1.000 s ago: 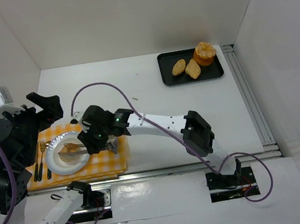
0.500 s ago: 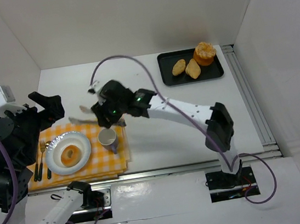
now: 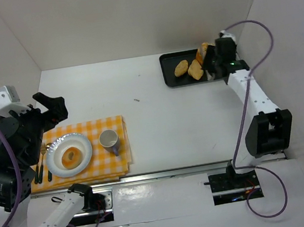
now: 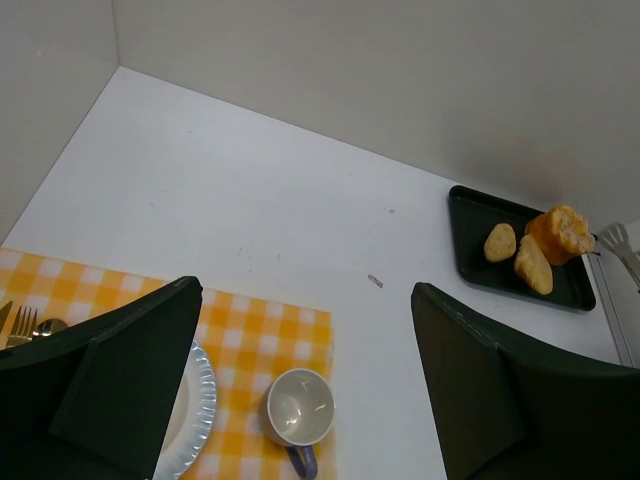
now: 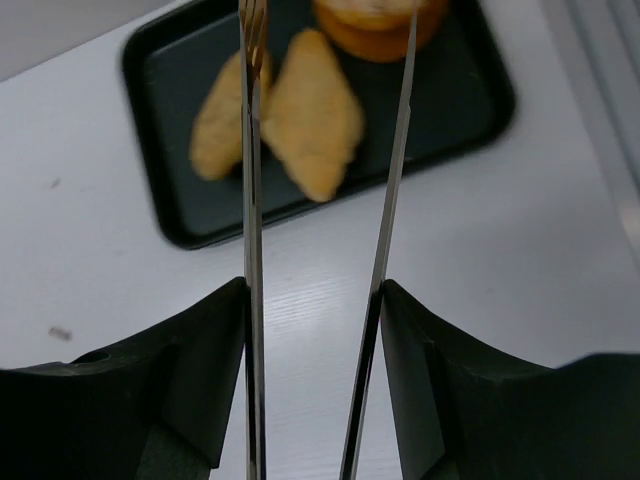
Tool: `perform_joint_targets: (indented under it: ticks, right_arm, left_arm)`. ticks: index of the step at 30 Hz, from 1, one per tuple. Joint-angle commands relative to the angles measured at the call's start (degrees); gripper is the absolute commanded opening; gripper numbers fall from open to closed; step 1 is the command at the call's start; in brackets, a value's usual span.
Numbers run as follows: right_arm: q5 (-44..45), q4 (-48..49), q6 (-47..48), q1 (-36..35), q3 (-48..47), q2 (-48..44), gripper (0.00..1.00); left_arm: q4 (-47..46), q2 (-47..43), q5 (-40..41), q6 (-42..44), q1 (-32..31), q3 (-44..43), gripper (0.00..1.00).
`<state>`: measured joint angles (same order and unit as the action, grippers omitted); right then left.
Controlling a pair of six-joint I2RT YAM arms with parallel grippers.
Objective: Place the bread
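Three pieces of bread are lying on the black tray (image 5: pixel 460 100) at the far right corner of the tabletop: a long piece (image 5: pixel 310 120) in the middle, a small roll (image 5: pixel 215 135) just beside it toward the left edge, and a round bun (image 5: pixel 380 20) sitting close by its far end; a ring of bread (image 3: pixel 69 155) is already resting on the paper plate (image 3: pixel 56 151), which is sitting on the checked cloth (image 3: pixel 111 124) at the near left corner, with a cup (image 3: pixel 109 138) beside it.

The right gripper (image 5: pixel 312 290) is hanging over the near right part of the tray; its fingers are gripping a pair of tongs (image 5: pixel 252 200), half spread, with the two metal arms lying against their inner faces and standing apart. In the wrist view the long piece is showing between those arms, its long axis running nearly along them with a slight tilt, while the tips are reaching past it toward the bun; how high the tips are hanging above the bread I cannot tell.

The left gripper (image 4: pixel 305 290) is hovering over the cloth with its fingers spread wide and nothing between them, well apart from the tray; so the right arm is plainly the nearer one. The coming move is probably asking the tongs to draw back and drop until the tips are flanking the long piece across its narrow width, then squeeze.
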<state>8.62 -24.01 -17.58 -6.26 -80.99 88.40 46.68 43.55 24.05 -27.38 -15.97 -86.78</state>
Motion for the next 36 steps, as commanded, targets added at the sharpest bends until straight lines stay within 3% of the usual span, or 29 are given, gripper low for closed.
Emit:
perform_joint_targets:
  ticks: [1,4,13,21,36]
  right_arm:
    - [-7.4,4.8,-4.8,9.1,4.4,-3.8,0.61]
    - [-12.4,8.6,-6.2,14.8,6.5,-2.9,0.61]
    - [-22.3,14.6,-10.2,22.1,2.9,6.1,0.61]
    - [-27.8,17.2,-11.4,23.3,-2.4,13.8,0.62]
    - [-29.5,18.2,-14.1,23.3,-5.0,20.4,0.62]
  left_arm:
    - [-2.9,-0.3,-0.6,0.4,-0.3,0.5,0.99]
    - [-3.4,-0.3,-0.6,0.4,-0.3,1.0,0.99]
    - [-3.4,-0.3,-0.6,0.9,-0.3,1.0,0.99]
    - [-3.4,-0.3,-0.1,0.9,-0.3,1.5,0.99]
    - [-3.4,-0.3,-0.1,0.9,-0.3,1.5,0.99]
